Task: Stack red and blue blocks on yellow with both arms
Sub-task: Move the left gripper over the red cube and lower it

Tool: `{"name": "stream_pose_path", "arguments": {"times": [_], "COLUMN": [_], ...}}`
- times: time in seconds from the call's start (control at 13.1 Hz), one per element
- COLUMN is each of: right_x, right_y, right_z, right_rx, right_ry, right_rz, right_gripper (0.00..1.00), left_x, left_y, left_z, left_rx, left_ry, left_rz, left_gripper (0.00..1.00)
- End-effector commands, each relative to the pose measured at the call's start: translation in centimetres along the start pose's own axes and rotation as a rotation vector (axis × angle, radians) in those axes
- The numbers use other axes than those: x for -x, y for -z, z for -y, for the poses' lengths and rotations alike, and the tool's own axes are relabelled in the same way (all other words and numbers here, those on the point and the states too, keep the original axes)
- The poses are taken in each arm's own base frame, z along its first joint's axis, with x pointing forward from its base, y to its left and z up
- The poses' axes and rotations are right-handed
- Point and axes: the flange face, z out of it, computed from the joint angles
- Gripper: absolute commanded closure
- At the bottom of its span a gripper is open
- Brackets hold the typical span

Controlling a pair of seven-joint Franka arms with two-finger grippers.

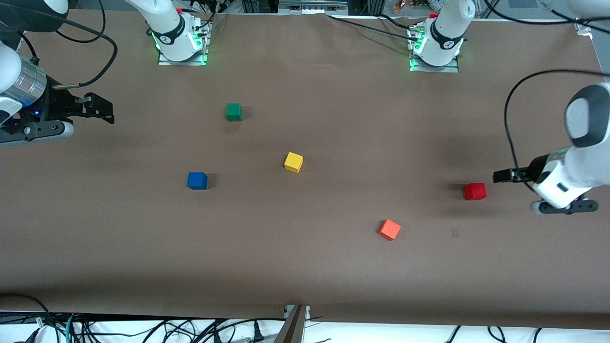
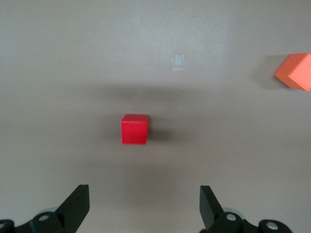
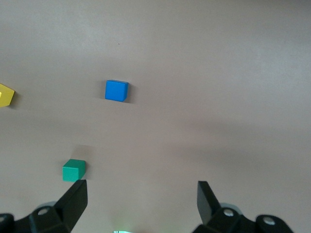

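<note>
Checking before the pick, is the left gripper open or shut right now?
Open. The left gripper shows both fingers spread wide with nothing between them, above the table near the red block.

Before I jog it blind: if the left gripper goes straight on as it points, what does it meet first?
Most likely the red block, centred ahead of the open left gripper; height unclear.

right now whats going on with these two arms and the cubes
Nothing is stacked yet. All five cubes sit apart on the table: yellow mid-table, blue toward the right arm's end, red toward the left arm's end, plus green and orange. The left gripper hangs open beside the red cube, empty. The right gripper is open and empty at its own end of the table, with the blue cube in its wrist view.
</note>
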Motion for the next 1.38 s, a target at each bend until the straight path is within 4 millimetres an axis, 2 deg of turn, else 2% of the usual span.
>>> {"name": "stream_pose_path", "arguments": {"times": [0.0, 0.23, 0.46, 0.92, 1.15, 1.22, 1.3], "right_x": [0.0, 0.0, 0.0, 0.0, 0.0, 0.0, 0.0], "right_y": [0.4, 0.4, 0.4, 0.4, 0.4, 0.4, 0.4], "right_z": [-0.1, -0.1, -0.1, -0.1, -0.1, -0.1, -0.1], "right_rx": [-0.002, -0.002, -0.002, -0.002, -0.002, -0.002, -0.002], "right_ry": [-0.005, -0.007, -0.007, -0.007, -0.008, -0.008, -0.007], "right_rz": [0.001, 0.001, 0.001, 0.001, 0.002, 0.001, 0.001], "right_gripper": [0.00, 0.00, 0.00, 0.00, 0.00, 0.00, 0.00], "left_x": [0.6, 1.5, 2.1, 1.4, 1.2, 1.2, 1.2], "left_y": [-5.3, -12.0, -15.9, -20.6, -21.5, -21.4, -21.4], "left_z": [0.3, 3.3, 4.7, 4.3, 4.1, 4.1, 4.1], "left_rx": [-0.018, -0.008, 0.000, 0.012, 0.013, 0.013, 0.013], "left_ry": [-0.015, 0.009, 0.002, 0.003, 0.001, 0.001, 0.001], "left_rz": [-0.023, -0.074, -0.096, -0.100, -0.104, -0.106, -0.106], "left_gripper": [0.00, 0.00, 0.00, 0.00, 0.01, 0.10, 0.28]}}
